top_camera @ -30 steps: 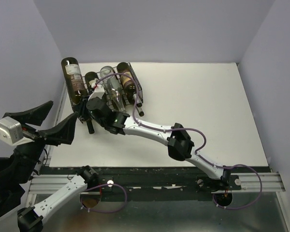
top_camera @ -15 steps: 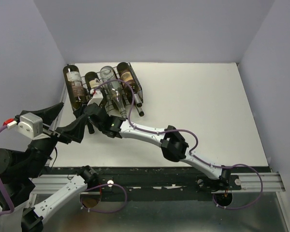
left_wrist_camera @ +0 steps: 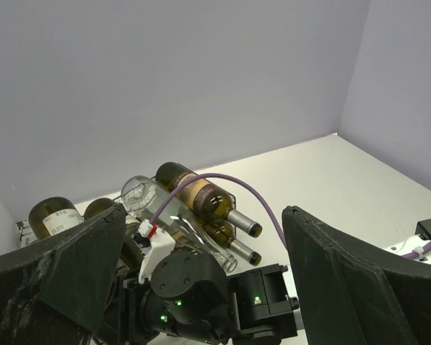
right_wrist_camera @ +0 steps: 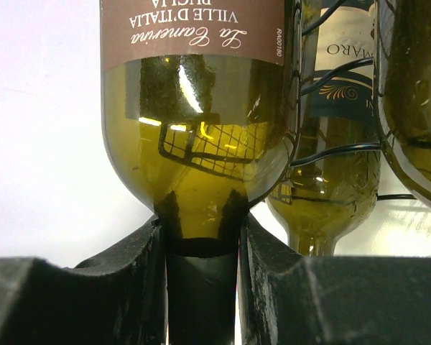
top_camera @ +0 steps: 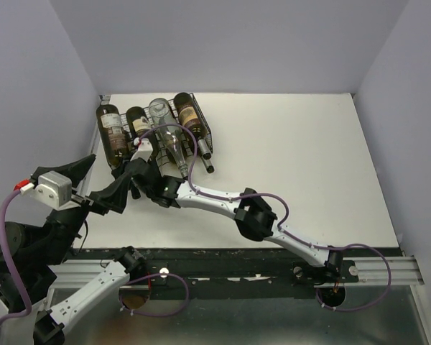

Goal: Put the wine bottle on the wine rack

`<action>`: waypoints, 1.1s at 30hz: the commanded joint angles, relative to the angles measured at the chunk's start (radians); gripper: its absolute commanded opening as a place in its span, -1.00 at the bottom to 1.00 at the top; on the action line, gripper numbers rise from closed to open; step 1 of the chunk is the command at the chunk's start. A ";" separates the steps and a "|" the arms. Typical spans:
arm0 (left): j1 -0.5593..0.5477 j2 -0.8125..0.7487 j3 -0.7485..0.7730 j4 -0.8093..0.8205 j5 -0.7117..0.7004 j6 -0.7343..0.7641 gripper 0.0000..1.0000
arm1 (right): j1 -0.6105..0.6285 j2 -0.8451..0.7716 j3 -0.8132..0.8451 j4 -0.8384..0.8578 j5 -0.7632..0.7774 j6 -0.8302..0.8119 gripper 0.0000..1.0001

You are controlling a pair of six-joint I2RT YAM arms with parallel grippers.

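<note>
The wine bottle point(right_wrist_camera: 194, 136) is olive-green glass with a brown label. It lies flat point(top_camera: 112, 135) at the left end of the black wire wine rack point(top_camera: 207, 129), parallel to the bottles there. I cannot tell whether it rests in a cradle. My right gripper point(right_wrist_camera: 200, 280) is shut on its black-capped neck, and in the top view this gripper point(top_camera: 131, 171) sits just in front of the rack. My left gripper point(top_camera: 109, 172) hovers wide open near the table's left edge. In its own view the left gripper point(left_wrist_camera: 201, 287) holds nothing and frames the right wrist.
The rack holds several other bottles: a dark one point(top_camera: 137, 122), a clear one point(top_camera: 165, 129) and a brown-labelled one point(top_camera: 189, 115) above another. Their necks point toward the arms. Rack wires point(right_wrist_camera: 330, 151) run close beside the held bottle. The left wall stands just beyond the rack.
The right arm has lowered the bottle from a raised tilt to lying flat beside the others. The left arm has come in toward the rack, still open.
</note>
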 commanded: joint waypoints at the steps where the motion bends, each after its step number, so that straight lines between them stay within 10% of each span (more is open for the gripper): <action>1: -0.002 -0.024 -0.013 0.013 -0.031 0.013 0.97 | -0.004 -0.006 0.051 0.116 0.017 -0.022 -0.99; 16: -0.002 -0.032 -0.021 0.001 -0.055 0.007 0.97 | -0.030 0.007 0.043 0.070 -0.028 0.004 -0.71; 33: -0.002 -0.023 -0.021 -0.005 -0.046 0.019 0.97 | -0.044 0.028 0.042 0.048 -0.072 0.007 0.09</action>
